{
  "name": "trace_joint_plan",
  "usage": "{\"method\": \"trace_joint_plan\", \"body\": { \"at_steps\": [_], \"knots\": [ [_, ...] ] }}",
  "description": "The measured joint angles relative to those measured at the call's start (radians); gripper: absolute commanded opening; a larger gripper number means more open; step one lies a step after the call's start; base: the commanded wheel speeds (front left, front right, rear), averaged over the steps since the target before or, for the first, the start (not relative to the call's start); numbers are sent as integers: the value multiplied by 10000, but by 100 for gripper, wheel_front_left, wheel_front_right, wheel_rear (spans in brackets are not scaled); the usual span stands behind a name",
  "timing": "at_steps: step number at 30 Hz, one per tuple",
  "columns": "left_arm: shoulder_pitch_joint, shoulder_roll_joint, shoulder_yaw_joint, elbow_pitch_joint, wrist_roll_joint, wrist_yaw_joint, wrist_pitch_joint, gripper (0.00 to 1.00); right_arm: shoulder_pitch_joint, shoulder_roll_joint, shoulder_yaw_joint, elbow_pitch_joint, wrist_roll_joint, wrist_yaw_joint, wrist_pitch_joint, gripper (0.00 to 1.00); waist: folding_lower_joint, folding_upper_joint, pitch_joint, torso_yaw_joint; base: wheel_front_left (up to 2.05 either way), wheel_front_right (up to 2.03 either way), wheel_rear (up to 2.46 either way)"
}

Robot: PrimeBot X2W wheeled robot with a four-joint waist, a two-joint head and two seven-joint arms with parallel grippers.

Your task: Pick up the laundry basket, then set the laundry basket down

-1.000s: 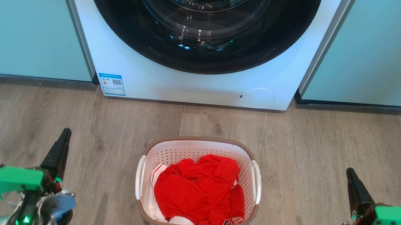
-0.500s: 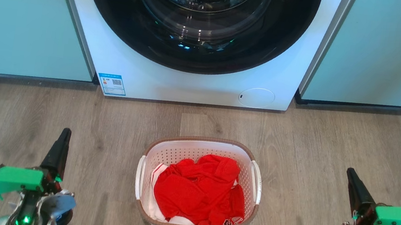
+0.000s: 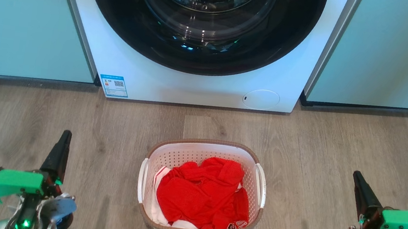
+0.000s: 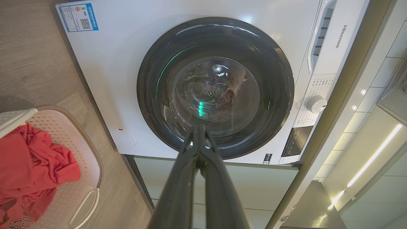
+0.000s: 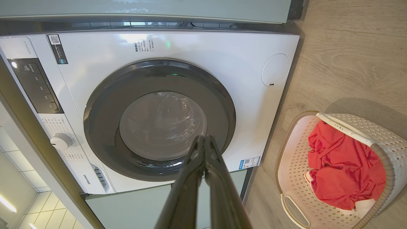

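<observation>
Left gripper (image 3: 65, 137): fingers pressed together, nothing held, tips pointing over the wood floor (image 3: 25, 112).
Right gripper (image 3: 356, 177): fingers likewise together, empty.
Laundry basket (image 3: 204, 143): on the floor between the two grippers, well apart from each. Right of the left gripper, left of the right one.
Contents: red garment (image 3: 200, 195) bunched inside, white cloth (image 3: 183, 224) showing at its edge.
Handles (image 3: 261, 186): white, one per side, each facing a gripper — untouched.
Washing machine (image 3: 191, 87): beyond both sets of fingertips — round door shut.

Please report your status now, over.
Left end effector shut, empty. Right end effector shut, empty. Laundry basket on floor between them, untouched, red clothes inside. Washing machine behind.
</observation>
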Motion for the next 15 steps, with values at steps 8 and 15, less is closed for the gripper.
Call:
{"method": "trace_joint_plan", "body": {
  "at_steps": [8,15],
  "knots": [
    [-2,-13,100,0,0,0,33,0,0,0,-6,0,0,0,2,0,0,0,0,0,0,0,0],
    [-3,-25,128,0,0,0,33,0,0,2,-10,0,0,0,71,0,0,0,0,0,0,0,0]
  ]
}}
